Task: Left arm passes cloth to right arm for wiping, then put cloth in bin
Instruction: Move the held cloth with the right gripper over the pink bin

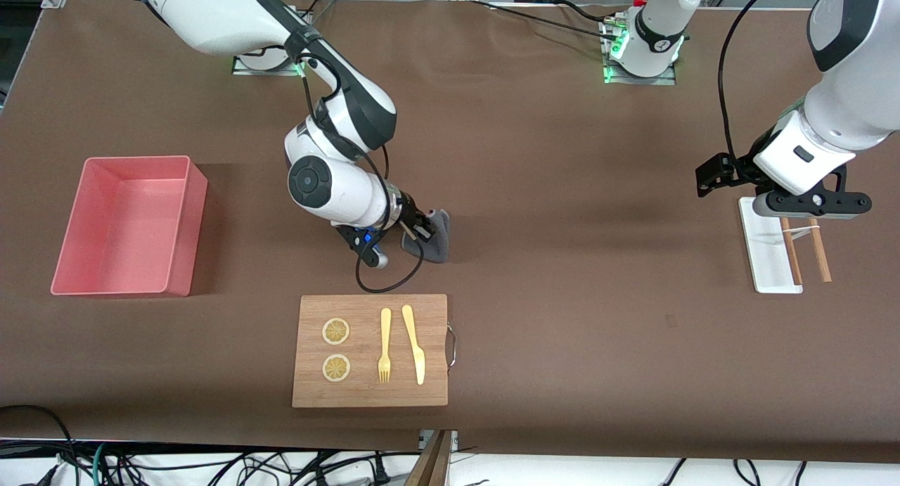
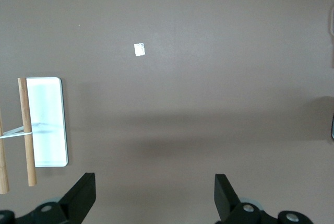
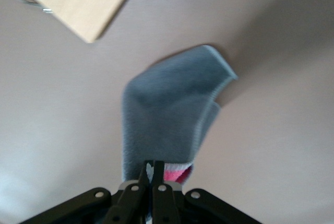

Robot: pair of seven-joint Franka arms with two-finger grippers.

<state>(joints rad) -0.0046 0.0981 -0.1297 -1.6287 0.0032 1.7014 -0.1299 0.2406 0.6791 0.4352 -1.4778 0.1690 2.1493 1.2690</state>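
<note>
Over the brown-covered table point(image 1: 562, 190) at frame centre hangs the dark grey fabric cloth point(image 1: 434, 236), pinched in the right gripper point(image 1: 422, 227) jaws; thin grip could slip during wiping; left gripper point(image 1: 808, 203) waits wide, empty.

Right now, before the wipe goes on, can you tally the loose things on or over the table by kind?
Cloth: 1, clamped in the right pincer
Pink bin: 1
Cutting board: 1
Lemon slices: 2
Fork: 1
Knife: 1
White-topped stand: 1
Total: 8
</note>
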